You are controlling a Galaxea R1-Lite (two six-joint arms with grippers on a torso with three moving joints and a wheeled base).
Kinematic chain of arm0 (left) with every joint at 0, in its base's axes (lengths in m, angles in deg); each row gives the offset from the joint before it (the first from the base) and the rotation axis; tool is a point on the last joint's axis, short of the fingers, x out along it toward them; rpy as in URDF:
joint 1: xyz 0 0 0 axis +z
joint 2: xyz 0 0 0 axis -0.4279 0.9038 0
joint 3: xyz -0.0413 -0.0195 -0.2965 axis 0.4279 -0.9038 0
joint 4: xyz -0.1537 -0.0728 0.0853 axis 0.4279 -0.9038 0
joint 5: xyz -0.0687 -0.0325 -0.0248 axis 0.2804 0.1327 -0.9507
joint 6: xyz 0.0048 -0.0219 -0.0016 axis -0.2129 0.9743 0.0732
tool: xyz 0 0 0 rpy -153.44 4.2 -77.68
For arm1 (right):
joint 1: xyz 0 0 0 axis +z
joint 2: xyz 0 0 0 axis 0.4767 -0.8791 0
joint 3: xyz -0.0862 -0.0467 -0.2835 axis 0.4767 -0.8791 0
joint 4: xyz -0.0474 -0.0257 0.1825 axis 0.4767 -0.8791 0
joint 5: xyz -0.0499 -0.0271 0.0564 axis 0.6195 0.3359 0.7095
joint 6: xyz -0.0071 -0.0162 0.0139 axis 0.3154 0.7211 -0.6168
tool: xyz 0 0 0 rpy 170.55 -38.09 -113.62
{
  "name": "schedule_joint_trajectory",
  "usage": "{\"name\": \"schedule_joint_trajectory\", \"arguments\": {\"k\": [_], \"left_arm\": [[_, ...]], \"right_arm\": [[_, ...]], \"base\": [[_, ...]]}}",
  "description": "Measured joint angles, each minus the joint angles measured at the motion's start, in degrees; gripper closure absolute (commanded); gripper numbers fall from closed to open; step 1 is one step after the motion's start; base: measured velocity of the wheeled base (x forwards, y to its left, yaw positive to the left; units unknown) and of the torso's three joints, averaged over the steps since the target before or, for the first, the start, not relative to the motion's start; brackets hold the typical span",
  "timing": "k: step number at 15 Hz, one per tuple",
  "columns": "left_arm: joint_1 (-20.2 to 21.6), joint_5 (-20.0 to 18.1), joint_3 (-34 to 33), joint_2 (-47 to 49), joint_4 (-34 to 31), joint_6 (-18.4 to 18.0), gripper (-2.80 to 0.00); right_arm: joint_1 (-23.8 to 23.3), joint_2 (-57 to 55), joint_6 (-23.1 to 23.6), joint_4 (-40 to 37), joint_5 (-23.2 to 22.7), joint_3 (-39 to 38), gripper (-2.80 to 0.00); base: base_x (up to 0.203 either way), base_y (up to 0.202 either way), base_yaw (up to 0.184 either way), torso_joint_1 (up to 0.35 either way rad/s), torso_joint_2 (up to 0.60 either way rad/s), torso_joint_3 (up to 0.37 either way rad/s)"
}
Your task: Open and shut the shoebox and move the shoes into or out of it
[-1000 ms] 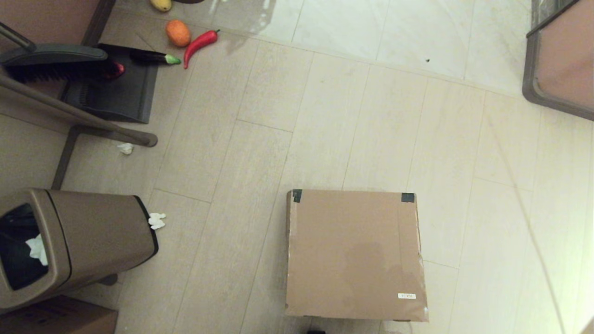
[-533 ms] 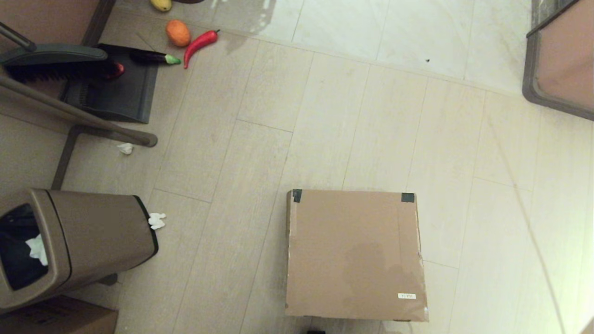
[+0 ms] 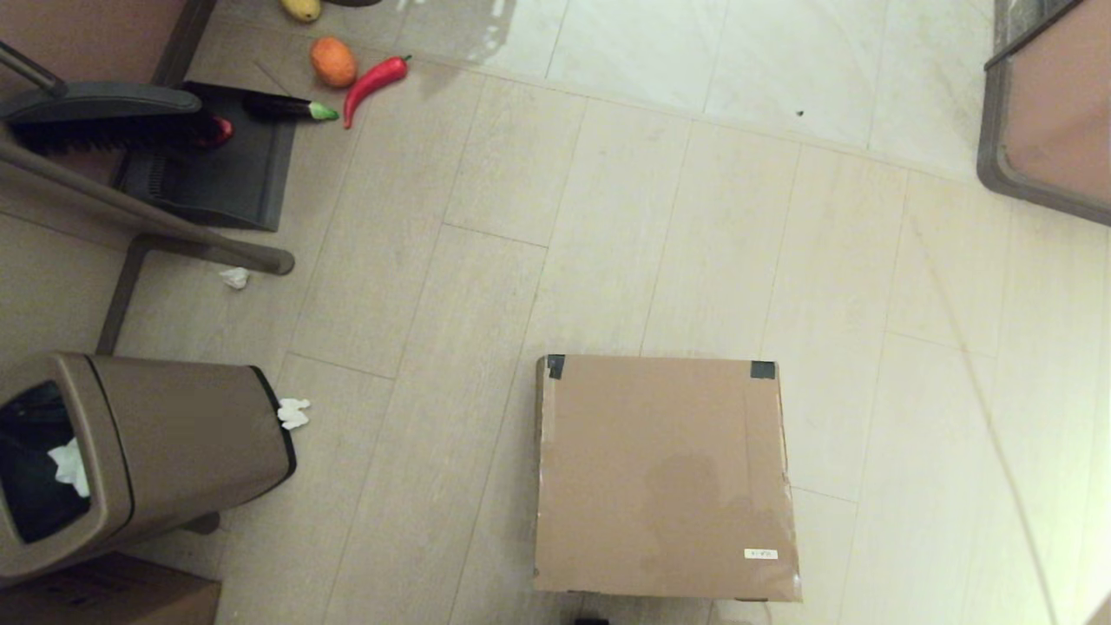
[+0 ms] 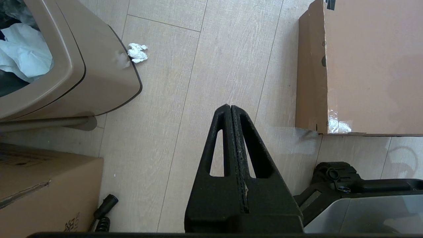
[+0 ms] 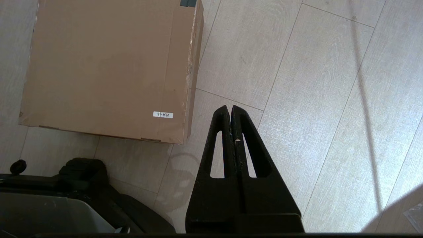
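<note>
The shoebox [image 3: 664, 477] lies shut on the floor in front of me, a flat brown cardboard box with black tape at its two far corners and a small white label near its front right corner. It also shows in both wrist views, as the shoebox [image 4: 370, 66] and the shoebox [image 5: 105, 66]. The shoes are hidden. My left gripper [image 4: 230, 106] hangs shut over bare floor to the box's left. My right gripper [image 5: 229, 107] hangs shut over bare floor to its right. Neither gripper holds anything, and neither shows in the head view.
A brown trash bin [image 3: 130, 460] with white paper in it stands at the left, a plain cardboard box [image 3: 104, 599] beside it. Paper scraps [image 3: 293, 413], a broom and dustpan [image 3: 208, 156] and toy vegetables [image 3: 373, 80] lie also on the left. A furniture edge [image 3: 1041, 113] is at far right.
</note>
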Motion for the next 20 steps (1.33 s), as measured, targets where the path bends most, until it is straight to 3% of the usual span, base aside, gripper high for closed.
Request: {"name": "schedule_joint_trajectory", "arguments": {"k": [20], "left_arm": [[0.00,0.00,0.00,0.00,0.00,0.00,0.00]], "right_arm": [[0.00,0.00,0.00,0.01,0.01,0.00,0.00]], "base": [[0.000,0.000,0.000,0.000,0.00,0.000]]}}
